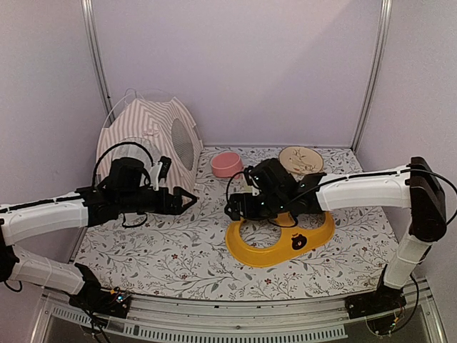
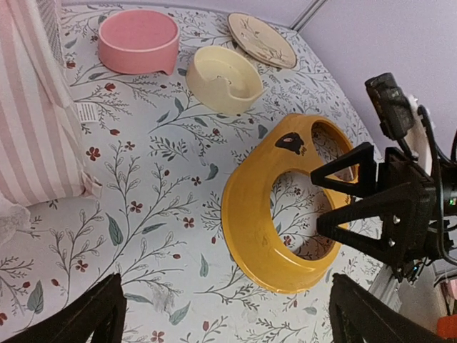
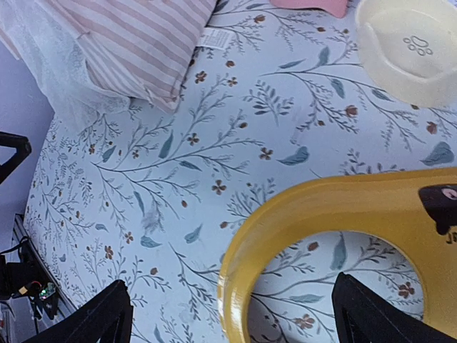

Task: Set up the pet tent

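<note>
Plain pale lilac walls (image 1: pixel 243 64) closed in the space on three sides, evenly lit, with slim metal posts (image 1: pixel 98 64) at the back corners. The surface (image 1: pixel 178 257) wore a white cloth printed with grey-green sprigs and small red flowers — a ribbed aluminium rail (image 1: pixel 235 314) ran along its near edge.

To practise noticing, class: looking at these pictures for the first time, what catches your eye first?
The pink-and-white striped pet tent fills the back left corner; a bright yellow bowl stand lies right of centre. Mid-table, the left end effector and right end effector hang open, tips facing.
</note>
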Robot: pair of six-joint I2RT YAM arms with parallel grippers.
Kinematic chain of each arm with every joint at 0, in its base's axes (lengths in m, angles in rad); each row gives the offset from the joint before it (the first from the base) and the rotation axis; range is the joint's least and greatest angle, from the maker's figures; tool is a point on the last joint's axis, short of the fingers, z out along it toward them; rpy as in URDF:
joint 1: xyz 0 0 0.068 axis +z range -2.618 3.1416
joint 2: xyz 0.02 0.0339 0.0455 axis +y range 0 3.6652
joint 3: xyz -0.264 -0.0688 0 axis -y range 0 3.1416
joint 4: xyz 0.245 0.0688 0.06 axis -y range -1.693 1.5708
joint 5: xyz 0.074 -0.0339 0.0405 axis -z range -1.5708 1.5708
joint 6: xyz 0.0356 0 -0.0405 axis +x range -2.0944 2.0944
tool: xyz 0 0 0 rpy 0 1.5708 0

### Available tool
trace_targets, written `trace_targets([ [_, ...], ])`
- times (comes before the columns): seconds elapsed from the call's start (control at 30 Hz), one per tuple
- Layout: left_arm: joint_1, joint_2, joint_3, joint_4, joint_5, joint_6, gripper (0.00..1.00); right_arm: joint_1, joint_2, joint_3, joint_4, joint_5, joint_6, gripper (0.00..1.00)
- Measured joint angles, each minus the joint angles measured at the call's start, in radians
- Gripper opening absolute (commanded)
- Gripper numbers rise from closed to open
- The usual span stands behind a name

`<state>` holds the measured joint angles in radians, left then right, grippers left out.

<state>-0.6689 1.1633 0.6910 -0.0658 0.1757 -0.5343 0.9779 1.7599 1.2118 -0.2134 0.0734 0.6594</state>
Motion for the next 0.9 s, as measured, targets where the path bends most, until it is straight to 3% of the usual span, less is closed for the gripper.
trace_targets([
  [0.23, -0.07, 0.058, 0.0, 0.017, 0.023, 0.003, 0.99, -0.16, -0.237, -0.262, -0.056, 0.039, -0.017, 0.99],
  [0.43, -0.148, 0.154, 0.021, 0.032, 0.026, 0.003, 0.99, -0.248, -0.309, -0.405, -0.064, 0.027, -0.032, 0.99],
  [0.73, -0.185, 0.211, 0.077, 0.046, 0.012, 0.003, 0.99, -0.232, -0.232, -0.405, -0.042, -0.078, -0.06, 0.99],
  [0.9, -0.186, 0.21, 0.077, 0.043, -0.014, 0.003, 1.0, -0.154, -0.231, -0.405, -0.007, -0.088, 0.002, 0.99],
])
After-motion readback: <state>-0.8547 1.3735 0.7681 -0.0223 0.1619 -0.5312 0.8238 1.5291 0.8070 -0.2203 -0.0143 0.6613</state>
